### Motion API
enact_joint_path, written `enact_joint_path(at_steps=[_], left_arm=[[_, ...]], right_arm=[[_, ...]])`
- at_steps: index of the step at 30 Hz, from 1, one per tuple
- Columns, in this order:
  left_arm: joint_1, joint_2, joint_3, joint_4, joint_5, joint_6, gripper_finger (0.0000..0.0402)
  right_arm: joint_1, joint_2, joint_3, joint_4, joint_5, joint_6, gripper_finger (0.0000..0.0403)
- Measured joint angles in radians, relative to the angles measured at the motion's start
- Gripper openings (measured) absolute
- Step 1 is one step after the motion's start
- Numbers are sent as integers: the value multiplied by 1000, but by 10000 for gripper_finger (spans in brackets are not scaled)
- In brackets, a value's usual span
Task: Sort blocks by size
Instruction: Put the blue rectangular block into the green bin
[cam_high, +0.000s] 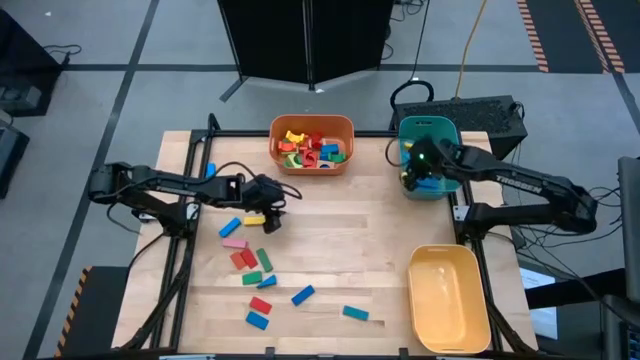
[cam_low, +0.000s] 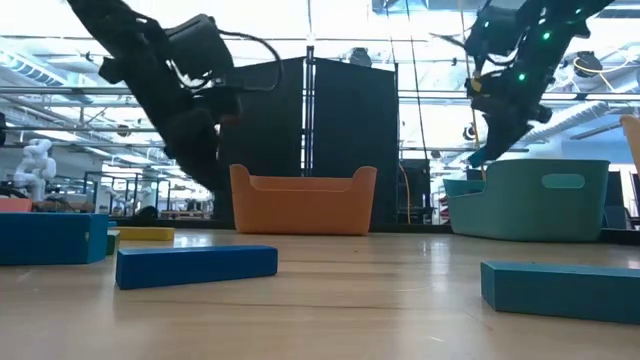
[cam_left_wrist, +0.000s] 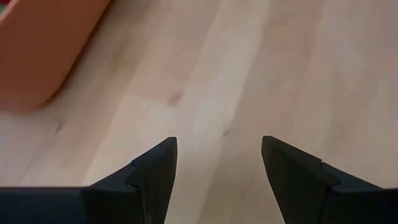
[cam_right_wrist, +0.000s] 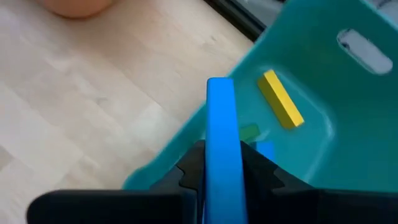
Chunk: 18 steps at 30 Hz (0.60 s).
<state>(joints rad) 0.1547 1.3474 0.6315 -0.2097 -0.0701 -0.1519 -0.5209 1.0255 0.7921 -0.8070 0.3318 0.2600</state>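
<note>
Several loose blocks lie flat on the wooden table at the left front, among them a blue block (cam_high: 229, 227), a yellow one (cam_high: 254, 218) and a red one (cam_high: 243, 260). My left gripper (cam_high: 274, 206) (cam_left_wrist: 217, 146) hangs open above bare wood just beyond them, with nothing between its fingers. My right gripper (cam_high: 412, 178) (cam_right_wrist: 221, 155) is shut on a long blue block (cam_right_wrist: 221, 112) over the near left rim of the teal bin (cam_high: 432, 130). In that bin lie a yellow block (cam_right_wrist: 281, 98) and small green and blue ones. My right gripper pinches the long blue block between its two fingers, one on each of its long sides (cam_right_wrist: 221, 134). The block lies along the fingers and sticks out past their tips, slanting down. It is lifted clear, above the teal bin's rim (cam_right_wrist: 186, 134).
An orange bin (cam_high: 312, 122) with several coloured blocks stands at the far middle, and a yellow bin (cam_high: 447, 300) at the near right. More blocks lie near the front edge, such as a teal one (cam_high: 355, 313). Bare wood spreads across the table's middle.
</note>
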Motion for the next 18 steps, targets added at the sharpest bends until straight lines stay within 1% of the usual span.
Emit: enact_joint_path(at_steps=[4, 7, 13, 18], left_arm=[[0, 0, 0, -100, -67, -43, 233], [0, 0, 0, -134, -95, -44, 233], [0, 0, 0, -215, -95, -49, 233], [0, 0, 0, -282, -95, -5, 233]], right_arm=[[-84, 32, 0, -1, -54, -19, 50], [-129, 58, 0, -7, -82, -47, 53], [-212, 125, 0, -20, -158, -80, 72], [-253, 181, 0, -32, -182, -116, 78]])
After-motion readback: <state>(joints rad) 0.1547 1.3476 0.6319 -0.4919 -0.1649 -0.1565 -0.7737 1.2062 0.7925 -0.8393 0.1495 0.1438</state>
